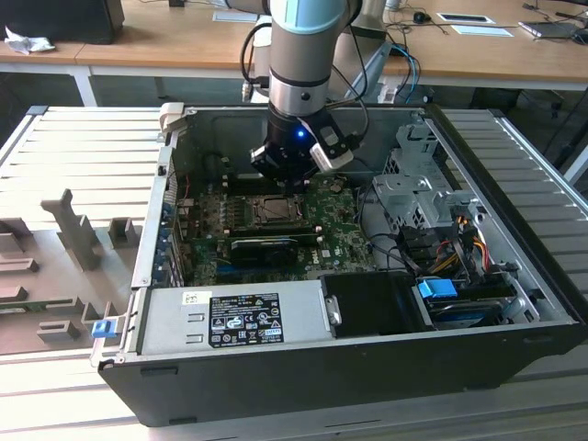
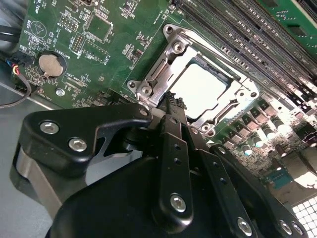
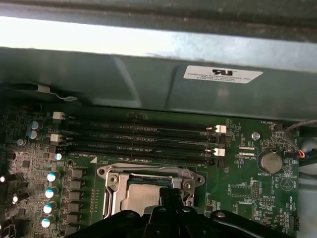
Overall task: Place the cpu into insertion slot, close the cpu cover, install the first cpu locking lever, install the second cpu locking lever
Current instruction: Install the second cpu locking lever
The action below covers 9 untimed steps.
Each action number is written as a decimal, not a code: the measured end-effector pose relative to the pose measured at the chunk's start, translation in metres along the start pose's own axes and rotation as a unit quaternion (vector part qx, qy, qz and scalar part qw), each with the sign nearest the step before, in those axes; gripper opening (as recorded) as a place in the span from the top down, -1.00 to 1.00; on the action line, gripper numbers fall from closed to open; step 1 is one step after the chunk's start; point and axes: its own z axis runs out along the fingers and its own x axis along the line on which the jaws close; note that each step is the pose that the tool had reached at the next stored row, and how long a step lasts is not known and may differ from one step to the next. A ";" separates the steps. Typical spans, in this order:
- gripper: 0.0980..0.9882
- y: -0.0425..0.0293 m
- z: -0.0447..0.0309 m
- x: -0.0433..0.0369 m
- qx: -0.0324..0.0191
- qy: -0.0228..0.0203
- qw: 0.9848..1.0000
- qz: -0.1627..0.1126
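Hovering over the mobo (image 1: 276,239) inside the open PC case (image 1: 303,367), my end effector (image 1: 292,184) sits just above the far edge of the CPU socket in the exterior view. In the second wrist view my end effector (image 2: 171,106) has its fingers pinched together, narrow, w/ nothing visible between them; the tips sit right at the socket's edge, but I can't tell if they touch the metal.

The cpu (image 2: 200,88) lies seated flat in the socket, pale silver-grey top showing. The cpu cover (image 2: 163,69) lies down around it, its square window framing the chip. In the first wrist view the cpu (image 3: 141,196) and the cpu cover (image 3: 114,181) show again, partly hidden behind my fingers. Can't tell the state of the locking levers from these views.

Taking the chip as clock centre in the second wrist view: RAM slots (image 2: 247,29) run at approx 1–2 o'clock, coin battery (image 2: 50,65) at approx 9 o'clock, well apart.

In the exterior view, the PSU (image 1: 239,317) is along the case's near edge, drive cage (image 1: 423,193) toward the exterior view's right. Wooden desk (image 1: 138,37) behind the case.
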 end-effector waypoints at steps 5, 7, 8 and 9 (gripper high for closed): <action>0.98 -0.0023 -0.0002 0.0002 0.000 0.000 1.000 0.000; 0.98 -0.0030 -0.0006 0.0003 0.000 0.000 1.000 0.000; 0.98 -0.0029 -0.0027 0.0003 0.000 0.000 1.000 0.000; 0.98 -0.0026 -0.0063 0.0002 0.000 0.000 1.000 0.000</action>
